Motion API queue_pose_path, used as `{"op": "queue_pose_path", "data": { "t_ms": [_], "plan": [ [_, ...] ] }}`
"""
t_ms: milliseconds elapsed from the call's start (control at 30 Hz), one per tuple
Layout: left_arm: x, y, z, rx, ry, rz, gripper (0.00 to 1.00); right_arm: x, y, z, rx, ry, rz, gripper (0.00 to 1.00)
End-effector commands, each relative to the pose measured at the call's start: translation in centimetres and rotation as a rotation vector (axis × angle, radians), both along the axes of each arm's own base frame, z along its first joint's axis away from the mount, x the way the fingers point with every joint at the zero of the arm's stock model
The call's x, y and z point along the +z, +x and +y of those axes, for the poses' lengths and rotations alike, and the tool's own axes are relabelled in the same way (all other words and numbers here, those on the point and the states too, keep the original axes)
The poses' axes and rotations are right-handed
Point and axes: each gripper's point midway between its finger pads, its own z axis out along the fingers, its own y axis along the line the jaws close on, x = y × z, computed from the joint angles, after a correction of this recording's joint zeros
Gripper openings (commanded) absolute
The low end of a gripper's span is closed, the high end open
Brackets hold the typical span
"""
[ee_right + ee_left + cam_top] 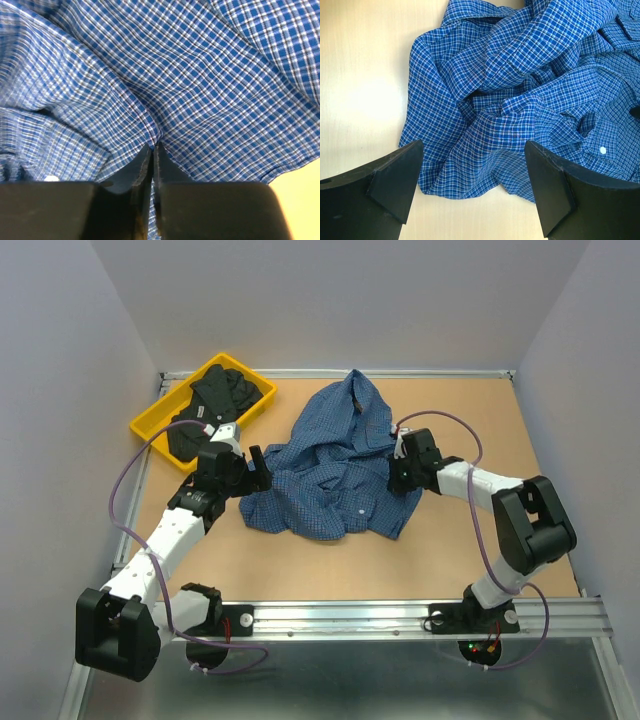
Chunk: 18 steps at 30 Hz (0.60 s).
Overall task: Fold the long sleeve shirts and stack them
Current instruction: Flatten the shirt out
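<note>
**The right gripper point(154, 150) pinches the blue shirt point(330, 465)**

We see it crumpled mid-frame from above, a fold clamped between closed fingers. The left gripper point(472, 150), fingers wide apart, sits at its left edge. The black shirt point(215, 400) lies in the yellow tray point(146, 426), upper left.

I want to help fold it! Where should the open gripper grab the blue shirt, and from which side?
Probably the blue shirt's loose left edge, coming in from the bare table side. That edge lies flatter, right beside the open left gripper, while the middle is bunched into folds. The right gripper pinches the other side.
</note>
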Motion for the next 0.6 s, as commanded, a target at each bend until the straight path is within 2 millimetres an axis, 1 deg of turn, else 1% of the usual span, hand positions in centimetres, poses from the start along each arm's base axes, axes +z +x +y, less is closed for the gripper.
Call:
{"op": "queue_pose_path", "data": {
  "t_ms": [0, 67, 100, 167, 200, 233, 267, 300, 333, 367, 467, 500, 533, 567],
  "plan": [
    [0.2, 0.4, 0.1, -0.001, 0.000, -0.025, 0.94, 4.1, 0.7, 0.5, 0.000, 0.057, -0.114, 0.01],
    [0.0, 0.5, 0.1, 0.000, 0.004, -0.020, 0.94, 6.0, 1.0, 0.3, -0.015, 0.060, -0.160, 0.01],
    [0.0, 0.4, 0.1, 0.000, 0.003, -0.019, 0.94, 7.9, 0.9, 0.1, -0.017, 0.070, -0.196, 0.01],
    [0.0, 0.4, 0.1, 0.003, 0.004, -0.018, 0.94, 10.9, 1.1, 0.1, -0.013, 0.085, -0.256, 0.01],
    [0.1, 0.5, 0.2, 0.004, 0.004, -0.020, 0.94, 11.9, 0.9, 0.0, -0.012, 0.091, -0.271, 0.01],
    [0.0, 0.5, 0.2, 0.005, 0.007, -0.018, 0.94, 13.9, 0.3, -0.2, -0.005, 0.102, -0.305, 0.01],
    [0.1, 0.5, 0.3, 0.010, 0.010, -0.021, 0.94, 15.5, 0.2, -0.1, 0.002, 0.118, -0.333, 0.01],
    [0.0, 0.5, 0.3, 0.013, 0.011, -0.019, 0.94, 16.7, -0.4, 0.1, 0.020, 0.137, -0.353, 0.01],
    [0.1, 0.5, 0.5, 0.017, 0.012, -0.021, 0.94, 18.4, -1.3, 0.0, 0.030, 0.160, -0.383, 0.01],
    [0.1, 0.5, 0.5, 0.022, 0.014, -0.021, 0.94, 19.5, -2.0, 0.2, 0.054, 0.185, -0.400, 0.01],
    [0.1, 0.5, 0.7, 0.029, 0.018, -0.022, 0.94, 21.6, -4.1, 0.0, 0.074, 0.222, -0.436, 0.01],
    [0.2, 0.5, 0.7, 0.032, 0.017, -0.025, 0.94, 22.7, -5.4, -0.3, 0.093, 0.239, -0.461, 0.01],
    [0.4, 0.6, 0.7, 0.033, 0.016, -0.030, 0.94, 23.2, -6.2, -0.4, 0.103, 0.249, -0.473, 0.01],
    [0.3, 0.6, 0.8, 0.037, 0.017, -0.028, 0.94, 24.4, -7.4, -0.4, 0.126, 0.273, -0.503, 0.01]
  ]
}}
